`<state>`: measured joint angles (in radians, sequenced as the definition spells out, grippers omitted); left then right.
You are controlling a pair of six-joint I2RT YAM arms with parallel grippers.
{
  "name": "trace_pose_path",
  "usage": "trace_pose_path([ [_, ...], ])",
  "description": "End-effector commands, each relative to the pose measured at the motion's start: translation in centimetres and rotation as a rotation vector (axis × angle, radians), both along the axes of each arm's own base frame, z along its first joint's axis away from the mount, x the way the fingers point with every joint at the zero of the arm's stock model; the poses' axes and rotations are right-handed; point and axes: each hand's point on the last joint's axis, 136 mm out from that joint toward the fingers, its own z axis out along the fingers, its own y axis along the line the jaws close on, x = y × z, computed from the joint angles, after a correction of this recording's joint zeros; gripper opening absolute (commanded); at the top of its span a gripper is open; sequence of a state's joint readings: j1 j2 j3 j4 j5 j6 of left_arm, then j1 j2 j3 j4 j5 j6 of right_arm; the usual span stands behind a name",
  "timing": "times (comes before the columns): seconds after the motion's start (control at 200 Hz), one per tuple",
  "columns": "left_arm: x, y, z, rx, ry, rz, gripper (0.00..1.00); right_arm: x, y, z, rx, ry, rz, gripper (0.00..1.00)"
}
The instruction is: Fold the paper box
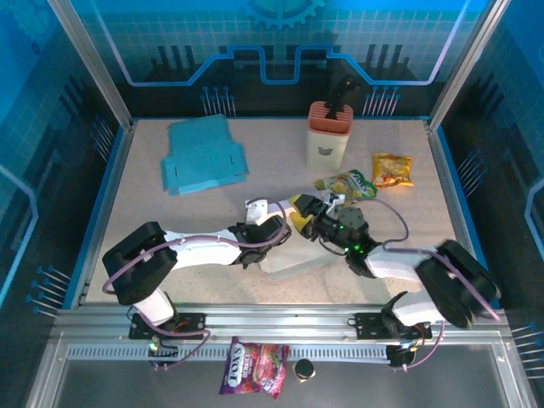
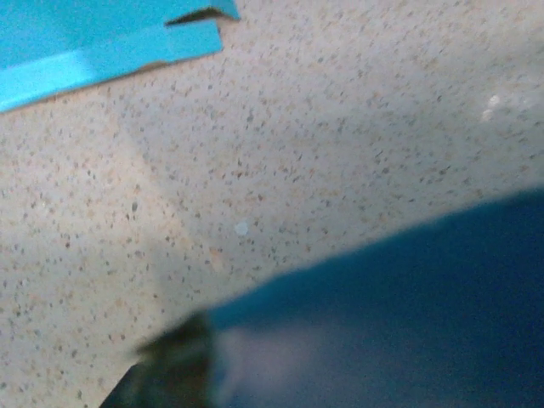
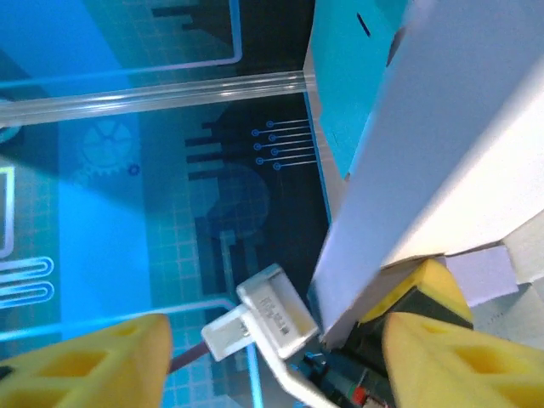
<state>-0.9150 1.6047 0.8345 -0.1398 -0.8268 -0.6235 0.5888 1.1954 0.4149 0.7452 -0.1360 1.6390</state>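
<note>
The paper box (image 1: pixel 293 257), blue outside and pale inside, lies part-folded at the table's middle between both arms. In the right wrist view its white panel (image 3: pixel 459 127) rises at the right. A yellow fingertip (image 3: pixel 422 287) of the other arm presses on its lower edge. My left gripper (image 1: pixel 285 225) is shut on the box. In the left wrist view a blurred blue sheet (image 2: pixel 399 314) covers the jaws. My right gripper (image 1: pixel 313 214) stands open just right of it. Its yellow fingers (image 3: pixel 85 365) are wide apart, with nothing gripped between them.
A flat blue box blank (image 1: pixel 204 153) lies at the back left and shows again as a blue edge (image 2: pixel 102 51). An orange-and-white holder (image 1: pixel 327 136) stands at the back centre. Snack bags (image 1: pixel 393 168) lie to the right. A candy packet (image 1: pixel 255 367) sits on the front rail.
</note>
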Motion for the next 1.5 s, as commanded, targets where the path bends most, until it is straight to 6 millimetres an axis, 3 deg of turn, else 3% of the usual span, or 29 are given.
trace_pose_path([
  [0.0, 0.8, 0.5, 3.2, -0.04, -0.054, -0.064, 0.0, -0.2, -3.7, 1.8, -0.196, 0.02, -0.049, 0.79],
  [0.215, 1.4, 1.7, 6.0, -0.295, 0.03, -0.221, 0.0, 0.1, -10.7, 8.0, -0.351, -0.082, -0.083, 0.75],
  [0.31, 1.7, 2.1, 7.3, -0.41, 0.084, -0.294, 0.0, 0.5, -12.4, 10.6, -0.459, -0.164, -0.048, 0.72],
  [0.365, 1.7, 2.0, 8.0, -0.498, 0.123, -0.354, 0.0, 0.9, -12.7, 10.9, -0.514, -0.188, -0.001, 0.67],
  [0.51, 1.7, 2.0, 9.3, -0.705, 0.258, -0.462, 0.0, 2.1, -11.4, 12.2, -0.619, -0.327, 0.161, 0.49],
  [0.63, 1.7, 1.9, 10.0, -0.827, 0.371, -0.525, 0.0, 2.6, -9.7, 12.6, -0.656, -0.46, 0.281, 0.44],
  [0.8, 2.2, 2.2, 9.9, -0.865, 0.441, -0.566, 0.0, 3.2, -8.2, 12.3, -0.659, -0.578, 0.38, 0.44],
  [0.976, 2.4, 2.2, 9.3, -0.863, 0.502, -0.568, 0.0, 3.1, -6.5, 13.2, -0.65, -0.659, 0.449, 0.47],
  [1.171, 2.4, 2.3, 9.2, -0.847, 0.526, -0.563, 0.0, 3.1, -4.9, 12.7, -0.669, -0.678, 0.516, 0.47],
  [1.496, 1.8, 2.5, 8.7, -0.837, 0.562, -0.557, 0.0, 2.9, -2.4, 12.7, -0.673, -0.706, 0.622, 0.41],
])
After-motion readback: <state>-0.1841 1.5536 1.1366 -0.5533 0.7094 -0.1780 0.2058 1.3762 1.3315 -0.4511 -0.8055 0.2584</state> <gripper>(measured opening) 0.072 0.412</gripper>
